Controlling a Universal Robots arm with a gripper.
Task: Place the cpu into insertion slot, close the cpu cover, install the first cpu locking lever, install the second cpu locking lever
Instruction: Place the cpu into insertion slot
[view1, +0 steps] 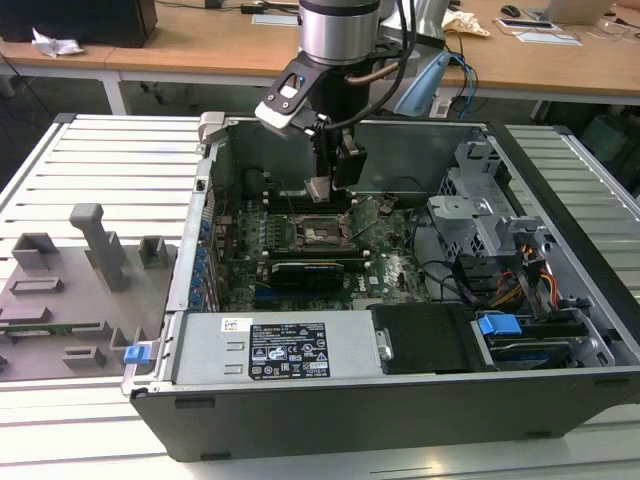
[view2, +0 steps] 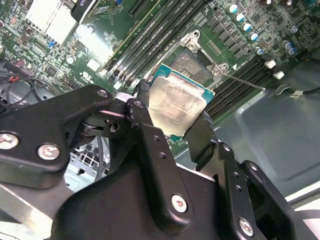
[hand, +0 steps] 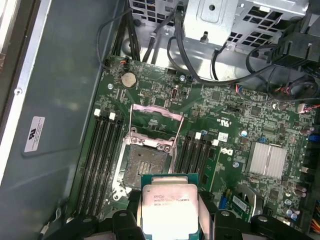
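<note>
In the exterior view the gripper (view1: 322, 190) hangs inside the open computer case (view1: 300, 405), which holds a green motherboard (view1: 395, 268) and a long black expansion card (view1: 305, 272). The second wrist view adds the grip itself: black fingers (view2: 199, 134) clamp the cpu (view2: 177, 105) by opposite edges, with its silver top showing. The first wrist view adds what lies below: the insertion slot (hand: 145, 165) is bare and the cpu cover (hand: 157, 111) stands raised off it, with memory slots (hand: 102, 150) alongside. The cpu is held above the board near the slot, not seated.
</note>
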